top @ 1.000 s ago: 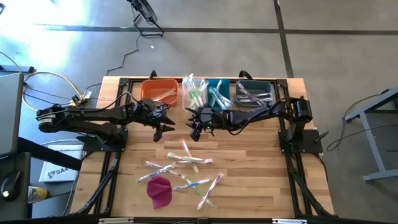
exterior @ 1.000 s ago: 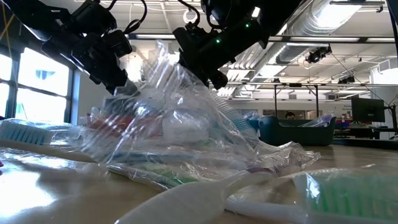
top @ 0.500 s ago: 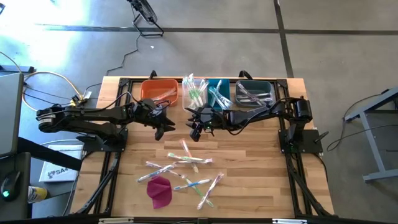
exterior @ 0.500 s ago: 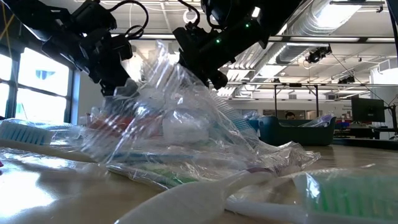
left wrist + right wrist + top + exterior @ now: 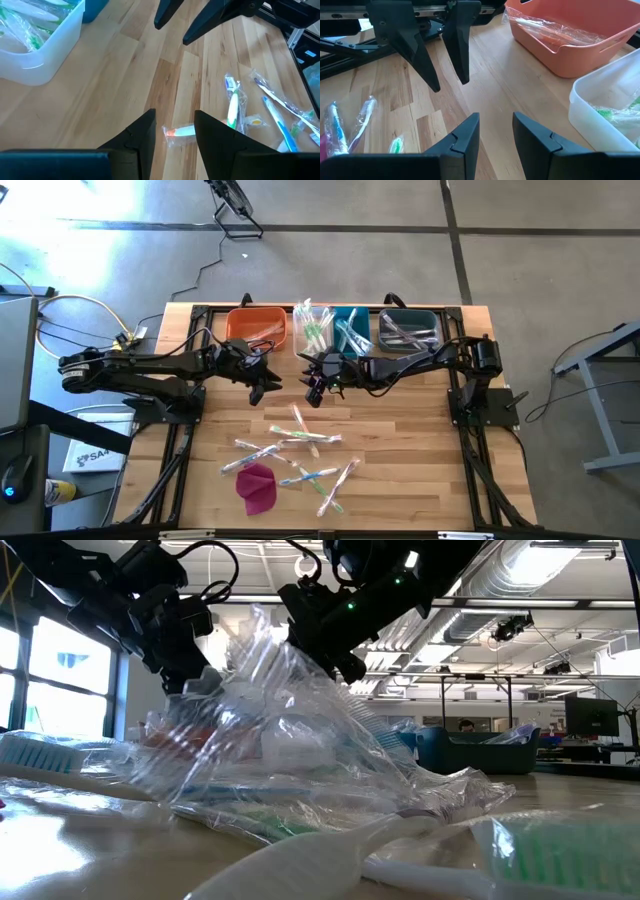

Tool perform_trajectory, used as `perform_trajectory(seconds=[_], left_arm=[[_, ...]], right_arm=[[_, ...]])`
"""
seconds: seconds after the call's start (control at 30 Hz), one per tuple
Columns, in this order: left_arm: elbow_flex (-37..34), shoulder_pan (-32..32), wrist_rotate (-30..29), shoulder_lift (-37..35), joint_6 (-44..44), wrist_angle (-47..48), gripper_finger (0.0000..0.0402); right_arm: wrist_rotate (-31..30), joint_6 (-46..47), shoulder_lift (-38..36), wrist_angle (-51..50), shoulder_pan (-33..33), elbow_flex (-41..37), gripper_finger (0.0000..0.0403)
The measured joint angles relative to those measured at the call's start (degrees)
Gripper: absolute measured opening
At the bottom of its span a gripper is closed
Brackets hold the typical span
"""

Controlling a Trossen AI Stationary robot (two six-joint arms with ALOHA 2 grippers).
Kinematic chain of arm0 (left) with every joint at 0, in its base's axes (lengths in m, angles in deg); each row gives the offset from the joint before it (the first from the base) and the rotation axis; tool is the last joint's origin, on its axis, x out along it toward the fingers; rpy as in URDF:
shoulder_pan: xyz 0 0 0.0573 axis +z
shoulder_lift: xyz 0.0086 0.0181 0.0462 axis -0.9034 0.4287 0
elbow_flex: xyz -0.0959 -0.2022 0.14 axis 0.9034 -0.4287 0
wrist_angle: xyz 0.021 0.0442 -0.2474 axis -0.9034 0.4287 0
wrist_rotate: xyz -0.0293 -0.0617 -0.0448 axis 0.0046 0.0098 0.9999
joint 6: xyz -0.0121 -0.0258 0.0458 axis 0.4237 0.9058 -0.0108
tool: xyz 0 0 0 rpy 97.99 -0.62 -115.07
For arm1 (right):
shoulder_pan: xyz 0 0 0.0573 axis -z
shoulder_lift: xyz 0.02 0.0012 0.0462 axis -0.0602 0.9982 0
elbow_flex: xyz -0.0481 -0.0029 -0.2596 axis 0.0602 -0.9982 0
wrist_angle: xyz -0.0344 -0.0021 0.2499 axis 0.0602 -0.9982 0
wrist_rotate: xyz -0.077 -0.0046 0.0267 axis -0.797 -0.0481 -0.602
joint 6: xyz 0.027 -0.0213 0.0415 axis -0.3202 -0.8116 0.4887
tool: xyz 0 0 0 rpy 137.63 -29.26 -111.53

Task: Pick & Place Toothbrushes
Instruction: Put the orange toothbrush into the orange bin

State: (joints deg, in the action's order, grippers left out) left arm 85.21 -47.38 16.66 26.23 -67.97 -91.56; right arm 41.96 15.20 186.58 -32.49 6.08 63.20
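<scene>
Several wrapped toothbrushes (image 5: 292, 446) lie loose on the wooden table, in front of both arms; the low view shows them close up as a heap of clear wrappers (image 5: 290, 755). My left gripper (image 5: 262, 387) hovers open above the table's middle left, over one orange-ended toothbrush (image 5: 180, 131) that lies flat on the wood. My right gripper (image 5: 315, 391) hovers open just to its right, facing it. Nothing sits between either pair of fingers. The left gripper's fingers (image 5: 415, 55) show in the right wrist view.
Along the far edge stand an orange bin (image 5: 256, 326), a clear white bin (image 5: 312, 330), a blue bin (image 5: 351, 330) and a dark teal bin (image 5: 410, 330), each holding wrapped toothbrushes. A magenta cloth lump (image 5: 257, 486) lies near the front left of the pile.
My left gripper has rolled about the line it points along, staying in place above the table; its fingers stand differently in the high and low views. The right gripper and the toothbrushes have kept still.
</scene>
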Motion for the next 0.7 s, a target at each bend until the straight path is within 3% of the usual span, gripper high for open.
perform_trajectory(seconds=[0.4,0.7], left_arm=[[0.0,0.0,-0.7,-0.5,-3.8,-3.6,0.0132],[0.0,0.0,-1.1,-0.5,-4.8,-2.8,0.0132]], right_arm=[[0.1,-1.3,-0.8,-5.8,0.0,-0.1,0.011],[1.3,-1.9,-11.8,-19.5,0.0,0.0,0.011]])
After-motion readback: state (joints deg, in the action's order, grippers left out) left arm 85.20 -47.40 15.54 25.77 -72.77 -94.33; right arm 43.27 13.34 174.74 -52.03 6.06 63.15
